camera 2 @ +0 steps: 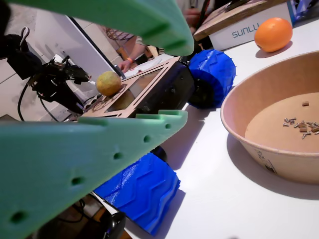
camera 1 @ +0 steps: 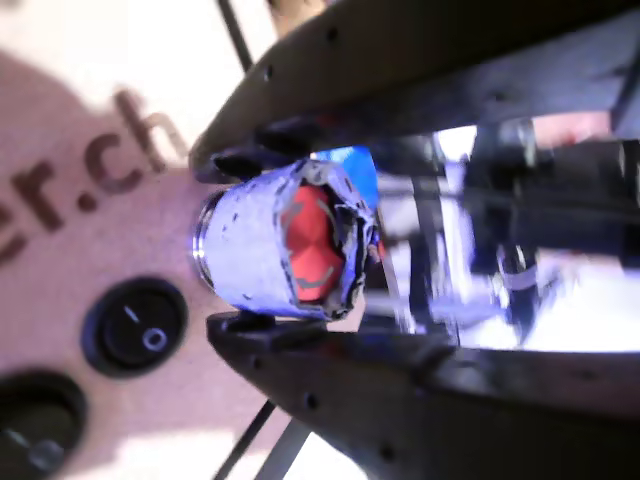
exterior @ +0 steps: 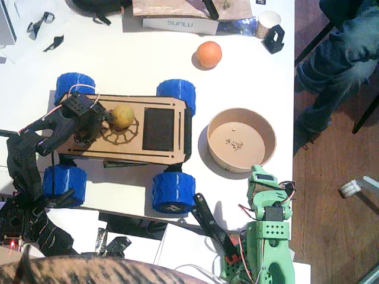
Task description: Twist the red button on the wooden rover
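The grasp is made and the twist itself is the step in hand: in a wrist view the left gripper [camera 1: 300, 255] has its two black jaws clamped above and below the red button [camera 1: 312, 250], whose red face shows inside a pale grey collar at the centre of the frame. The button stands on the deck of the wooden rover [exterior: 127, 127], which lies left of centre in the fixed view on its four blue wheels; there the black left arm [exterior: 41, 145] reaches in from the lower left and its gripper covers the button at the deck's left end, so the button cannot be seen in that view. Two black rocker switches [camera 1: 133, 325] sit at the lower left of the wrist picture, just beside the button on the lettered plywood. A yellowish ball [exterior: 122, 116] rests on the gear-shaped cutout, near the gripper. The green right gripper [camera 2: 149, 74] hangs with its jaws apart on nothing, at the lower right of the fixed view, close to the tan bowl [exterior: 269, 157]; an orange ball [exterior: 208, 54] lies at upper centre. The next move likely calls for rolling the wrist about the button's axis while keeping the pinch firm, so the jaws do not slip round the smooth collar.
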You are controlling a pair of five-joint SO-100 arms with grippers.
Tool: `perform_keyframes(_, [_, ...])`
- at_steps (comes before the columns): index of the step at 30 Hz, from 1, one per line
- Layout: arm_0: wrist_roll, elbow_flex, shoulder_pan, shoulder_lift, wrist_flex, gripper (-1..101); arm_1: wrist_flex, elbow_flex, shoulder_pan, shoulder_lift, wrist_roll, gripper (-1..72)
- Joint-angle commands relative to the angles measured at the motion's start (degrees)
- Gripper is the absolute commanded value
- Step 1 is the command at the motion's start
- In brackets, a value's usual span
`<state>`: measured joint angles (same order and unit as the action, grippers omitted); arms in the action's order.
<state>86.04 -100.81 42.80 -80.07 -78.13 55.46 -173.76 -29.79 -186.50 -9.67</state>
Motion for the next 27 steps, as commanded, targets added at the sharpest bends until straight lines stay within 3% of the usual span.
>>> perform_keyframes(1, [6.33, -0.53, 8.26, -5.45, -7.73, 0, -0.35, 0.26, 0.44, 0.00, -0.53, 10.4])
perform_keyframes(6, [6.86, -0.53, 8.17, -6.06, -8.09, 3, -0.35, 0.26, 0.44, 0.00, -0.53, 10.4])
perform_keyframes(7, [6.86, -0.53, 8.17, -6.77, -8.53, 9, -0.35, 0.26, 0.44, 0.00, -0.53, 10.4])
perform_keyframes(8, [6.86, -0.53, 8.17, -7.73, -9.40, 23, -0.35, 0.26, 0.44, 0.00, -0.53, 10.4])
perform_keyframes(10, [6.86, -0.53, 8.17, -10.11, -11.25, 34, -0.35, 0.26, 0.44, 0.00, -0.53, 10.4])
perform_keyframes(19, [5.54, -0.53, 7.91, -30.32, -24.96, 33, -0.35, 0.26, 0.44, 0.00, -0.53, 10.4])
perform_keyframes(22, [-1.49, -0.53, 7.82, -41.40, -25.40, 34, -0.35, 0.26, 0.44, 0.00, -0.53, 10.4])
perform_keyframes(27, [-20.83, -1.32, 7.38, -58.54, -26.28, 31, -0.35, 0.26, 0.44, 0.00, -0.53, 10.4])
